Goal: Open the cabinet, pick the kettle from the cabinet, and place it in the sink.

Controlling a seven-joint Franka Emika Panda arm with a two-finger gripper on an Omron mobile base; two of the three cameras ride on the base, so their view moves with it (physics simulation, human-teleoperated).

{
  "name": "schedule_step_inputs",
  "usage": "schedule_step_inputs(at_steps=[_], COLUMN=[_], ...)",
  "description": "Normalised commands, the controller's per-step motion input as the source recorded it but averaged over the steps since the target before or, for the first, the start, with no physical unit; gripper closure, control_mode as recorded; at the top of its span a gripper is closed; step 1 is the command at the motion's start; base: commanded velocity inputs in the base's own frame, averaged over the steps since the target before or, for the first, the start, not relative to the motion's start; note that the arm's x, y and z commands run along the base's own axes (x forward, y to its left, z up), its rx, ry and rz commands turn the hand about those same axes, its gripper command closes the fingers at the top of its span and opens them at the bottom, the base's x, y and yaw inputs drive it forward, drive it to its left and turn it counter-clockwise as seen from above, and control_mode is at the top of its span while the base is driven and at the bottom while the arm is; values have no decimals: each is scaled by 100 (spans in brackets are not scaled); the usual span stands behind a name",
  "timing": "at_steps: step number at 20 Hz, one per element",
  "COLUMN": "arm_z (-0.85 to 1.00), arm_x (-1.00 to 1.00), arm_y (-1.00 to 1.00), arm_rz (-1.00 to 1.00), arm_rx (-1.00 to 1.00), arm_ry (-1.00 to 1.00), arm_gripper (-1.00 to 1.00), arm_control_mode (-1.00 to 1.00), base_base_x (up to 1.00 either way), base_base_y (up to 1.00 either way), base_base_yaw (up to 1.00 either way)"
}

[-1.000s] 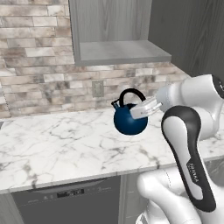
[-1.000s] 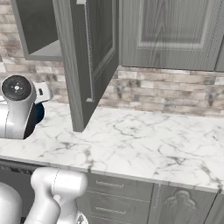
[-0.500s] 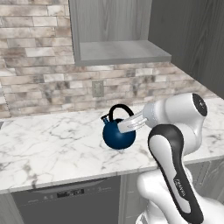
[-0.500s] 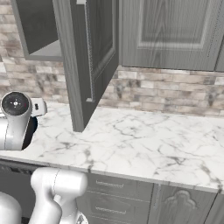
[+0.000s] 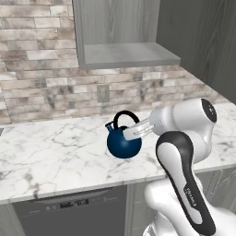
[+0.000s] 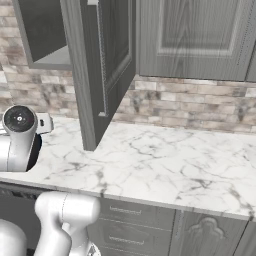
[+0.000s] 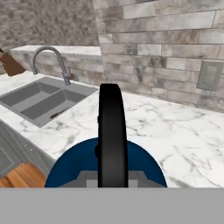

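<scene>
Gripper state: the gripper (image 5: 130, 133) was closed on the black loop handle of the kettle (image 5: 123, 143), at the middle of the left base view; the fingertips themselves were hidden behind the handle.
Kettle position: carried just above the marble counter (image 5: 50, 159), lower centre of the frame, spout toward frame left; whether its base touched the counter could not be told.
Kettle in hand view: the kettle's blue body filled the bottom centre, with the handle arch running straight up the frame.
Key relation: the sink (image 7: 41, 101) lay at the left of the hand view, well apart from the kettle and beyond a stretch of bare counter; its long axis ran diagonally from lower left to upper right.
Coming move (judgement): carry the kettle toward frame left until it stands over the basin, then lower it.
Sink contents: one small dark object on the basin floor; too small to identify.
Faucet (image 7: 50, 59): behind the basin, upper left.
Cabinet (image 5: 124, 39): door open, visible shelf bare.
</scene>
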Motion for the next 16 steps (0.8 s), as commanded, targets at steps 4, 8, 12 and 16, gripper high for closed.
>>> schedule_step_inputs(at_steps=[4,8,12,16], arm_z=[0,0,0,0], arm_x=[0,0,0,0], arm_y=[0,0,0,0], arm_rz=[0,0,0,0], arm_rx=[0,0,0,0], arm_ry=[0,0,0,0], arm_gripper=[100,100,100,100], arm_control_mode=[-100,-100,-100,-100], base_base_x=[0,0,0,0], base_base_y=[0,0,0,0], base_base_yaw=[0,0,0,0])
